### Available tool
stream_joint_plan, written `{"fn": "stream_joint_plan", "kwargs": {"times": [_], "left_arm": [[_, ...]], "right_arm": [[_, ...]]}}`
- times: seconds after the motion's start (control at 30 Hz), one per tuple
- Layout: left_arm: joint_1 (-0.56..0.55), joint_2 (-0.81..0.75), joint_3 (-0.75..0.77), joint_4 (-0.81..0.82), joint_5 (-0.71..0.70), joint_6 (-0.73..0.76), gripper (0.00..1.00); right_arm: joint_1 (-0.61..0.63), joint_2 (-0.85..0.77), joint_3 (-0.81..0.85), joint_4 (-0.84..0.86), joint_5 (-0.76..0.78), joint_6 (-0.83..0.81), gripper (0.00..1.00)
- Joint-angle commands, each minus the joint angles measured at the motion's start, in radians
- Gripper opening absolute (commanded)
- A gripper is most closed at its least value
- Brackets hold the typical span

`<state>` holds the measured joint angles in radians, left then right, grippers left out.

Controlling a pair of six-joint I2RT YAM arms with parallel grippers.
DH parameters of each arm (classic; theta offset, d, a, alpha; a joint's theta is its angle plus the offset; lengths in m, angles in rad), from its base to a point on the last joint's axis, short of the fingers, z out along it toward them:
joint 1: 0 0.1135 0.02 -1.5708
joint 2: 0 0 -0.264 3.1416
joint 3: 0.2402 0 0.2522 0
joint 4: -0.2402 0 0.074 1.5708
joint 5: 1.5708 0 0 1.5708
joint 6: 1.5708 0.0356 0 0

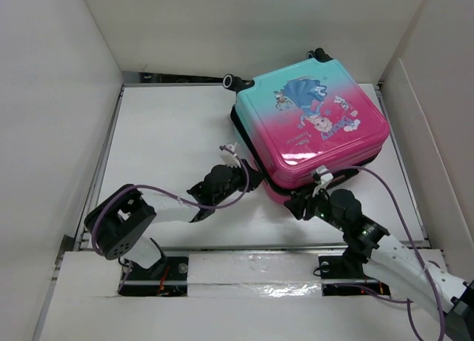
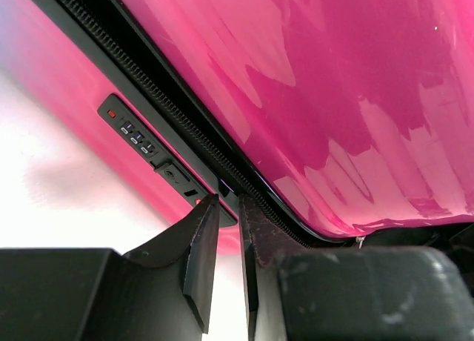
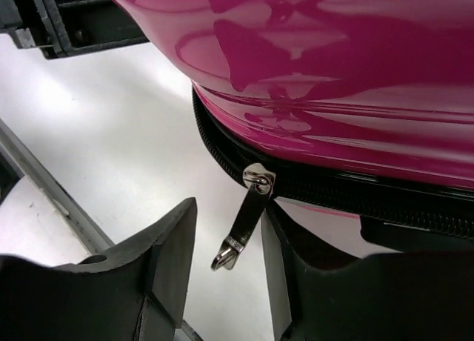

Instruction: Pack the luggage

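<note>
Item: luggage [image 1: 311,126], small hard-shell case with a teal-to-pink shell and a cartoon print on the lid. It lies flat on the white bench [image 1: 170,133], in the far right part, lid up, with black wheels [image 1: 231,81] at the far edge and the pink end toward the arms. A black zipper trim [image 2: 185,126] runs round the seam between the two shells, and a combination lock [image 2: 137,137] is set in the lower shell just beside it. Left end effector [image 2: 228,230]: at the case's near left corner, fingers [image 2: 201,259] drawn almost together with only a narrow slit between them, tips up against the zipper trim close to the lock. Whether anything is pinched there cannot be told. Right end effector [image 3: 226,241]: at the near edge of the case, fingers spread. A metal zipper pull [image 3: 244,215] hangs from the trim in the gap between them, touching neither finger.
</note>
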<state>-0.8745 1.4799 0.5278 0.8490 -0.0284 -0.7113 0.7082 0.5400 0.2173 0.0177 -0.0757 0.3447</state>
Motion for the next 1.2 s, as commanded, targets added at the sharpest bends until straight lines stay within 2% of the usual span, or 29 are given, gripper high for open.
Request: {"fn": "stream_joint_plan", "kwargs": {"times": [0.0,0.03,0.07,0.1,0.13,0.2,0.37,0.47,0.57,0.6,0.63,0.73,0.87,1.0,1.1,1.17], "left_arm": [[-0.026,0.014,0.050,0.019,0.022,0.029,0.14],[-0.040,0.014,0.054,0.015,0.022,0.032,0.14],[-0.040,0.014,0.055,0.010,0.021,0.035,0.14],[-0.050,0.011,0.057,0.002,0.016,0.038,0.14],[-0.060,0.008,0.057,0.001,0.002,0.042,0.14],[-0.077,0.013,0.060,0.002,-0.014,0.045,0.13],[-0.090,0.060,0.081,0.042,-0.016,0.016,0.11],[-0.099,0.098,0.098,0.082,-0.008,-0.022,0.10],[-0.100,0.132,0.124,0.094,-0.028,-0.040,0.09],[-0.100,0.132,0.127,0.094,-0.028,-0.040,0.09],[-0.100,0.135,0.132,0.094,-0.039,-0.048,0.08],[-0.109,0.137,0.143,0.097,-0.059,-0.056,0.08],[-0.132,0.152,0.161,0.094,-0.076,-0.060,0.06],[-0.109,0.174,0.172,0.045,-0.100,-0.128,0.00],[-0.071,0.146,0.140,0.044,-0.084,-0.146,0.00],[-0.009,0.079,0.112,0.009,-0.094,-0.145,0.10]], "right_arm": [[0.002,0.017,0.023,0.036,0.024,0.004,0.45],[0.002,0.032,0.039,0.028,0.019,-0.006,0.42],[0.002,0.061,0.051,0.024,0.017,-0.024,0.29],[0.002,0.072,0.060,0.025,0.013,-0.030,0.25],[0.002,0.080,0.071,0.031,0.011,-0.039,0.14],[0.011,0.084,0.079,0.048,0.001,-0.052,0.00],[0.046,0.077,0.094,0.071,-0.045,-0.053,0.00],[0.157,0.101,0.135,0.024,0.003,-0.043,0.00],[0.359,0.132,0.201,-0.066,0.142,-0.026,0.00],[0.359,0.146,0.221,-0.085,0.171,-0.020,0.00],[0.429,0.176,0.241,-0.099,0.198,-0.015,0.00],[0.516,0.242,0.304,-0.117,0.295,-0.006,0.00],[0.516,0.366,0.344,0.020,0.381,-0.024,0.00],[0.516,0.475,0.396,0.195,0.459,-0.032,0.00],[0.516,0.480,0.378,0.202,0.490,-0.023,0.00],[0.516,0.407,0.274,0.202,0.501,0.019,0.00]]}}
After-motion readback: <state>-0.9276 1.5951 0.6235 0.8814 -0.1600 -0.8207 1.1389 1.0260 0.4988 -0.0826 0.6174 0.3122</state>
